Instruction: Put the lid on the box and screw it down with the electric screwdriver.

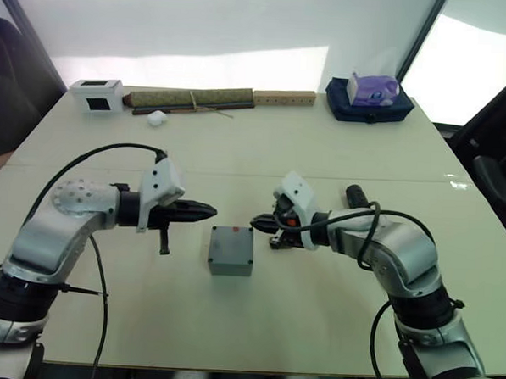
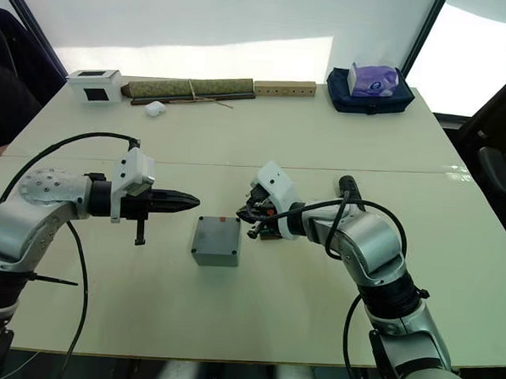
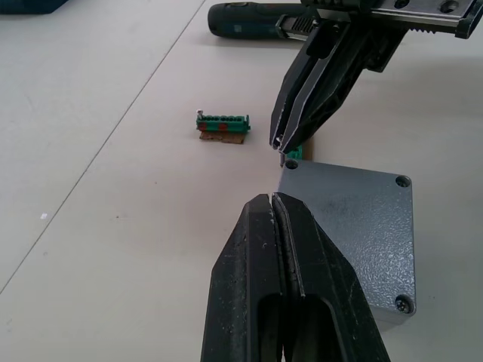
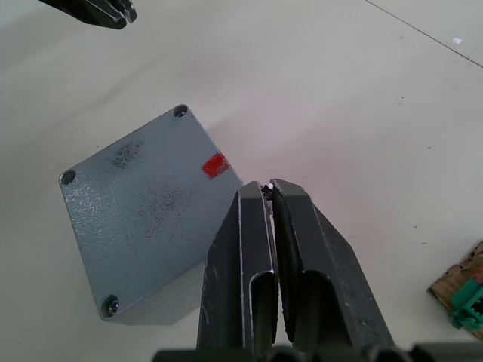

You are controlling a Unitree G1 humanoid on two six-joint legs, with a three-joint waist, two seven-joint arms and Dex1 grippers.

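The grey box (image 1: 230, 268) stands mid-table with the lid (image 1: 231, 243) flat on top; a red mark shows near the lid's far edge. Screws sit in the lid's two near corners. My right gripper (image 1: 255, 224) hovers at the box's far right corner, shut on a small screw (image 3: 281, 157). My left gripper (image 1: 211, 210) is shut and empty, just left of the box's far left corner. The electric screwdriver (image 1: 354, 196) lies on the table behind my right forearm.
Small green circuit pieces (image 3: 223, 127) lie right of the box under my right gripper. Along the far edge are a white box with a dark window (image 1: 97, 95), a rolled mat (image 1: 190, 97), a wooden bar (image 1: 283, 97) and a blue tray with a purple pack (image 1: 370, 98).
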